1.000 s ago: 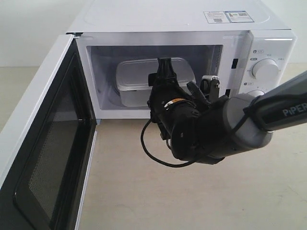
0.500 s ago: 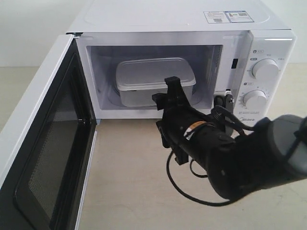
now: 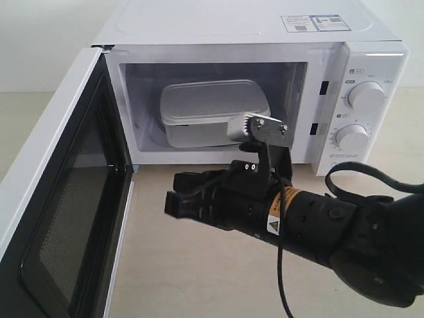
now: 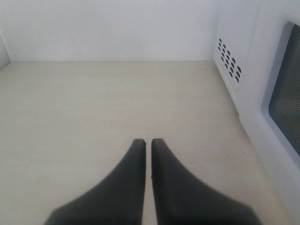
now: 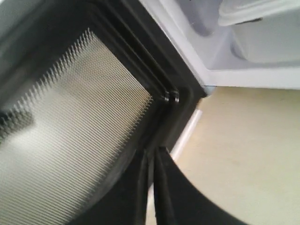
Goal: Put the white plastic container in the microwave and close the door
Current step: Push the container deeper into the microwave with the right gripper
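Note:
The white plastic container (image 3: 205, 109) sits inside the microwave (image 3: 252, 30), on the cavity floor, with its lid on. The door (image 3: 63, 192) stands swung wide open at the left, its dark window facing inward. My right gripper (image 3: 172, 202) hovers in front of the cavity and points left toward the door's inner face; its jaws are shut with nothing between them. In the right wrist view the gripper (image 5: 152, 152) is close to the door's mesh window (image 5: 70, 131), and the container (image 5: 265, 33) shows behind. My left gripper (image 4: 146, 142) is shut and empty over the table.
Two round knobs (image 3: 366, 96) sit on the microwave's right panel. The left wrist view shows the microwave's side wall with vent holes (image 4: 229, 58) and the outside of the open door (image 4: 286, 93). A black cable (image 3: 358, 173) loops off the right arm.
My right gripper has drawn back from the container in the cavity, turned to point left at the door, and shut its jaws. The container stays put.

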Robot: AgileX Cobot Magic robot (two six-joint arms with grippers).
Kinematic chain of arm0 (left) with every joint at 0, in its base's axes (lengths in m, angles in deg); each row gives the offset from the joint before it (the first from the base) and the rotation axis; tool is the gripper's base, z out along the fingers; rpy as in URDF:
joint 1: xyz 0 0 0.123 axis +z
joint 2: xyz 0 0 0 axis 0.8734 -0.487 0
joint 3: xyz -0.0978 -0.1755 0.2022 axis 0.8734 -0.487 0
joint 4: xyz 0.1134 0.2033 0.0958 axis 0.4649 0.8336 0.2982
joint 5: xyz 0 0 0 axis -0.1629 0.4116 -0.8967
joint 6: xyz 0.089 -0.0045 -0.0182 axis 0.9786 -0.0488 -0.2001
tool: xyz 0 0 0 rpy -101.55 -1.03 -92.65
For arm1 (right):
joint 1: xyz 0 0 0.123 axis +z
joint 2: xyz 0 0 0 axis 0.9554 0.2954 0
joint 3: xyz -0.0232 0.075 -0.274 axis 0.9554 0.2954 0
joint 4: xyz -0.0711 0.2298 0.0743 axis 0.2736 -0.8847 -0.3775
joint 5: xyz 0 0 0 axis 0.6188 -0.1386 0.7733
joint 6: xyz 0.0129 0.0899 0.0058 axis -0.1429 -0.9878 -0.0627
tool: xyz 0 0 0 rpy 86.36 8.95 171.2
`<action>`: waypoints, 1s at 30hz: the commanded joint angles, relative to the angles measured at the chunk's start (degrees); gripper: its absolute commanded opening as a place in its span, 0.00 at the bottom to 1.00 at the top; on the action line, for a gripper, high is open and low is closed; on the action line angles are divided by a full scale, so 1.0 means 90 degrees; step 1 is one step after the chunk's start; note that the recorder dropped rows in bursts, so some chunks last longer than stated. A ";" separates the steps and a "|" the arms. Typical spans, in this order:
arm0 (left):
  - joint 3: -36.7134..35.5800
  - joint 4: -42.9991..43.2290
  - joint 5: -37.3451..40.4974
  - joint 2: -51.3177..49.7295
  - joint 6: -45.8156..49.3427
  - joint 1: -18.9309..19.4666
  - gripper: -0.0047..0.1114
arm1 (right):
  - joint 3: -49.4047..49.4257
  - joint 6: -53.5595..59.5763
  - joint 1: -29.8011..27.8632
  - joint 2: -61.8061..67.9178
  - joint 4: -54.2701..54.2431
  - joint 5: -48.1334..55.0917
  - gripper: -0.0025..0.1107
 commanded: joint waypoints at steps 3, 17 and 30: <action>-0.0022 -0.0019 0.0005 0.0021 -0.0078 0.0032 0.08 | 0.0045 0.4413 -0.0040 -0.0040 -0.1349 0.0841 0.02; -0.0022 -0.0019 0.0005 0.0021 -0.0078 0.0032 0.08 | -0.0895 0.5658 -0.0040 0.0530 -0.3286 0.0239 0.02; -0.0022 -0.0019 0.0005 0.0021 -0.0078 0.0032 0.08 | -0.2214 0.5731 -0.0077 0.1931 -0.4149 0.0207 0.02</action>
